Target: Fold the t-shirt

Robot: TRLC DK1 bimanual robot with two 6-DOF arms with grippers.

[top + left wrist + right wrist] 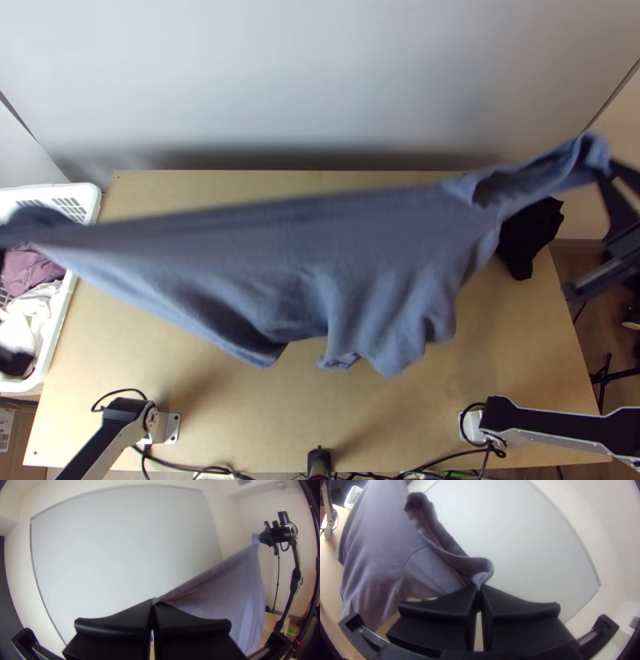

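Observation:
A blue-grey t-shirt (320, 256) hangs stretched between the two grippers above the table, its lower edge in loose folds. At the right in the top view, my right gripper (606, 170) has one end of it; in the right wrist view the right gripper (478, 588) is shut on an edge of the t-shirt (383, 540), near a sleeve-like opening. The left wrist view shows my left gripper (153, 602) shut on the opposite end of the t-shirt (230, 590), with the cloth drawn tight toward the right gripper (263, 538).
A white basket (94, 210) with purple and white cloths stands at the table's left side. A black cloth (530, 236) lies at the right of the wooden table (240, 416). Cables (180, 466) run along the near edge, and a pale wall rises behind the far edge.

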